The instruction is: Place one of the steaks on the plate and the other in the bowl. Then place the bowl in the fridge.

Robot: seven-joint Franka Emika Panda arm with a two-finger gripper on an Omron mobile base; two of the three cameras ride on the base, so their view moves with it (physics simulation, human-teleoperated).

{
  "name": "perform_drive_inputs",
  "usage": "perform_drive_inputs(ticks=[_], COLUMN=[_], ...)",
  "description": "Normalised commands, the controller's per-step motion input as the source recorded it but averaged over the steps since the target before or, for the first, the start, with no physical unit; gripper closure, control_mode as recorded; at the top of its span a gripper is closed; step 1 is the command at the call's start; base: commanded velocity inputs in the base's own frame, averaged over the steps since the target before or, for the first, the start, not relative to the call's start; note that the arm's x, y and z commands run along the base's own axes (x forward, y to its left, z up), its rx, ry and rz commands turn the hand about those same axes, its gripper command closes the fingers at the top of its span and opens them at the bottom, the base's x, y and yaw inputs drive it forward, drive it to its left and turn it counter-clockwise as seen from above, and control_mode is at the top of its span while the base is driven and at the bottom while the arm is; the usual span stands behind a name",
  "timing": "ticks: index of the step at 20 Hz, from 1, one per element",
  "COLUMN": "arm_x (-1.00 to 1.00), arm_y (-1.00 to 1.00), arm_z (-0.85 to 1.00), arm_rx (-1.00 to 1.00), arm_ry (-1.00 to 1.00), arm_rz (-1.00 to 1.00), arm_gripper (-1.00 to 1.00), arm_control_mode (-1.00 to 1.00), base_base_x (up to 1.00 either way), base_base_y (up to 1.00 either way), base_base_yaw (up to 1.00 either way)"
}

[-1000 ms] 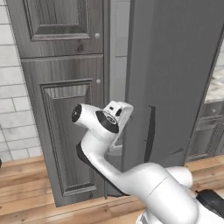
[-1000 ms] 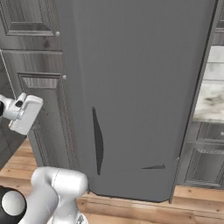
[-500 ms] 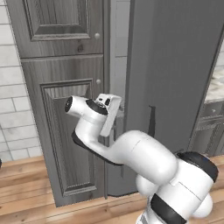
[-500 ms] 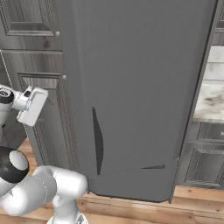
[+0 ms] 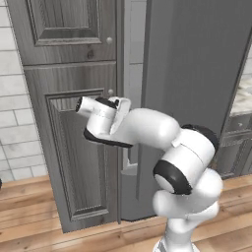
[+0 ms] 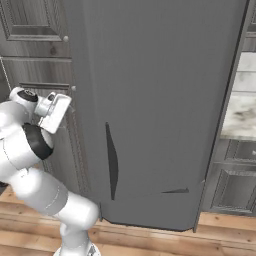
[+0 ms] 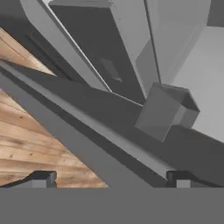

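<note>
The fridge (image 5: 197, 74) is a tall flat grey appliance; its door (image 6: 160, 100) carries a dark vertical handle (image 6: 111, 160). The door stands slightly ajar, with a pale strip of interior (image 5: 134, 98) showing along its left edge. My hand (image 5: 120, 106) is at that gap, at mid height, left of the door (image 6: 54, 111). In the hand view my gripper (image 7: 111, 177) is open, nothing between its fingertips (image 7: 41, 177), looking past the door edge at grey inner walls and a grey box-shaped bin (image 7: 166, 109). The steaks, plate and bowl are out of view.
Wood-grain panelled cabinet doors (image 5: 74, 147) stand directly left of the fridge, with white wall tiles (image 5: 12, 123) beyond them. Wooden floor (image 5: 29, 197) runs below. A stone counter over lower cabinets (image 6: 240, 120) lies to the fridge's right. My elbow (image 5: 177, 167) bulks in front of the door.
The arm has folded: the elbow swung up and across in front of the fridge door, while the hand rose a little toward the gap. The jaws have stayed open.
</note>
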Motion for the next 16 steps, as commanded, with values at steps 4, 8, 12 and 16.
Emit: perform_drive_inputs(ticks=[4,8,12,16], arm_x=[0.81,0.54,0.01,-0.14], arm_y=[-0.09,-0.25,-0.66,-0.82], arm_z=[-0.09,-0.05,-0.01,0.00], arm_rx=[0.00,0.00,0.00,0.00], arm_ry=[0.09,0.06,0.04,0.06], arm_rz=[0.04,0.04,0.00,0.00], arm_gripper=[-1.00,-1.00,-1.00,-1.00], arm_control_mode=[-1.00,-1.00,-1.00,-1.00], base_base_x=[0.00,0.00,0.00,0.00], base_base_y=[0.00,0.00,0.00,0.00], base_base_yaw=[0.00,0.00,0.00,0.00])
